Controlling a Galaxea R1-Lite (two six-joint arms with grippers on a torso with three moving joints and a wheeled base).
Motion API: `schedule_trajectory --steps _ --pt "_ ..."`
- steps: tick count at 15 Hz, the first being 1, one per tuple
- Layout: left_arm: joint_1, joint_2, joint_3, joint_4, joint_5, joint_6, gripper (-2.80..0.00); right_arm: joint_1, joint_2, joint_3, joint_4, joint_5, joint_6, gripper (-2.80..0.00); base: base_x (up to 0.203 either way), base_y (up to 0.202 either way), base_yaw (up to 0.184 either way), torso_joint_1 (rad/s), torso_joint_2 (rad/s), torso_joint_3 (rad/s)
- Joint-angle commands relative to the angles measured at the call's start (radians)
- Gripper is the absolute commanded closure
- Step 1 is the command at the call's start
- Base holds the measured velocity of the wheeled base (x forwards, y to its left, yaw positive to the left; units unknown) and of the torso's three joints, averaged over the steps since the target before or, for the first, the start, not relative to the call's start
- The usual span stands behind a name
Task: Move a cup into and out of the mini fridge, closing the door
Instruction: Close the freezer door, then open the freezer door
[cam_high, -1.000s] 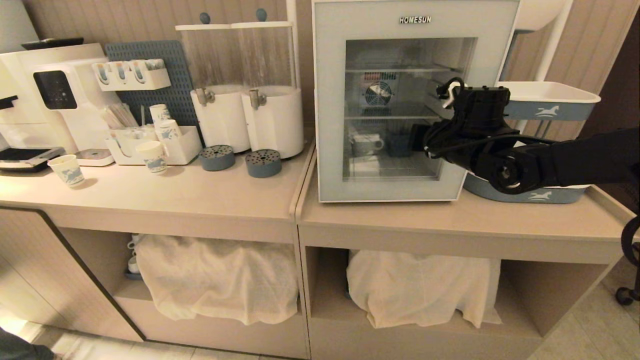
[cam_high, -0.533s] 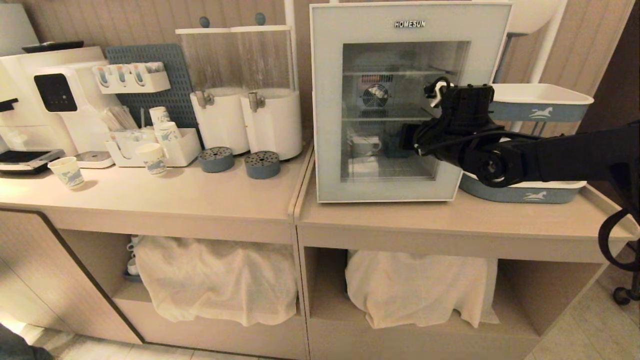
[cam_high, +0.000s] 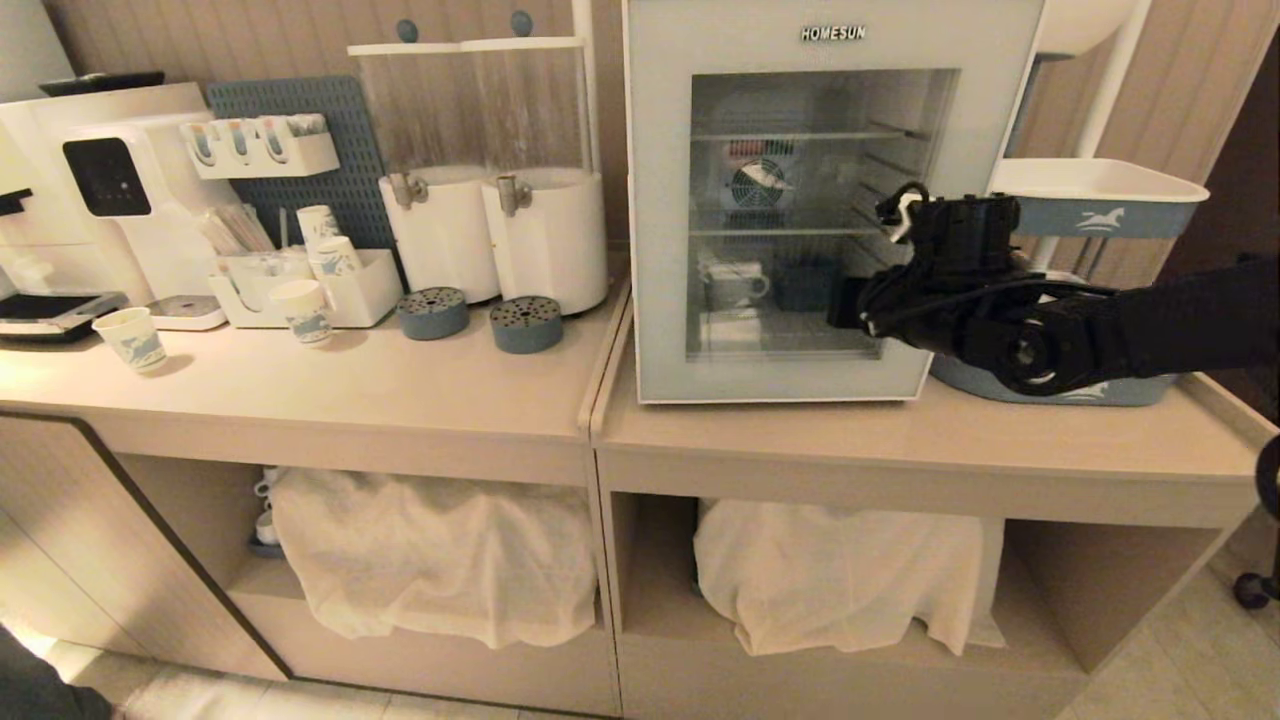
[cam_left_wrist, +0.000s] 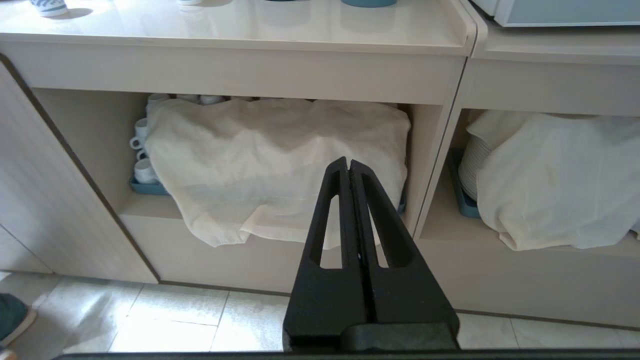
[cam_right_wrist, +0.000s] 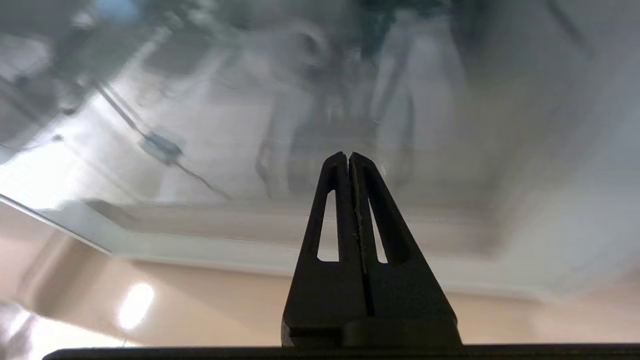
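- Against the front of the mini fridge (cam_high: 835, 200), at the right edge of the door (cam_high: 660, 250), sits the right gripper (cam_right_wrist: 349, 159), reaching in from the robot's right w/ its arm level over the counter (cam_high: 900, 430).
- Change vs. a sec ago: very little in the scene itself. Whole head pic drifts a bit between shots, fridge and dispensers together, so that is the camera shifting, not the things. Right arm has moved a little right and lower against the door's right side; cup in the same spot inside.
- Door looks flush w/ the fridge body in all shots, no gap seen at either edge. Judgement: door is closed now w/ the cup inside, so the "into" half looks done; "out" half would need the door opened again.
- Right gripper's fingers are pressed together, nothing between them. Wrist view shows the tips right up at the glass, pale frame strip and counter just below; whether tips actually touch the glass can't be told.
- Cup (cam_high: 735, 287): white mug on the lower wire shelf, left part of the fridge interior, upright, handle toward the robot's right. It is behind the glass, to the left of the gripper, door between them. Well apart, no contact.
- Left gripper (cam_left_wrist: 349, 162): parked low, aimed at the cloth-covered shelf (cam_left_wrist: 280, 165) under the counter, fingers closed on nothing, idle.
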Motion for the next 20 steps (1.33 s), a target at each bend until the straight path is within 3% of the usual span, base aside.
schedule_trajectory --steps 1,5,9,13,16,20 --pt "0.0 0.001 0.0 0.0 0.0 0.0 0.0 0.004 -0.135 0.07 0.005 0.006 0.001 0.0 0.0 0.0 0.0 0.0 0.0 0.0" --pt "0.0 0.001 0.0 0.0 0.001 0.0 0.0 -0.018 -0.339 0.251 0.007 0.004 0.005 0.0 0.0 0.0 0.0 0.0 0.0 0.0" --pt "0.0 0.002 0.0 0.0 0.0 0.0 0.0 -0.085 -0.615 0.404 0.061 -0.011 0.061 0.0 0.0 0.0 0.0 0.0 0.0 0.0" --pt "0.001 0.001 0.0 0.0 0.001 -0.002 0.0 -0.113 -0.894 0.488 0.235 -0.101 0.181 0.0 0.0 0.0 0.0 0.0 0.0 0.0" --pt "0.002 0.001 0.0 0.0 0.001 -0.004 0.0 -0.116 -1.077 0.541 0.347 -0.216 0.245 0.0 0.0 0.0 0.0 0.0 0.0 0.0" --pt "0.0 0.001 0.0 0.0 0.001 -0.004 0.0 -0.15 -1.307 0.653 0.44 -0.256 0.274 0.0 0.0 0.0 0.0 0.0 0.0 0.0"
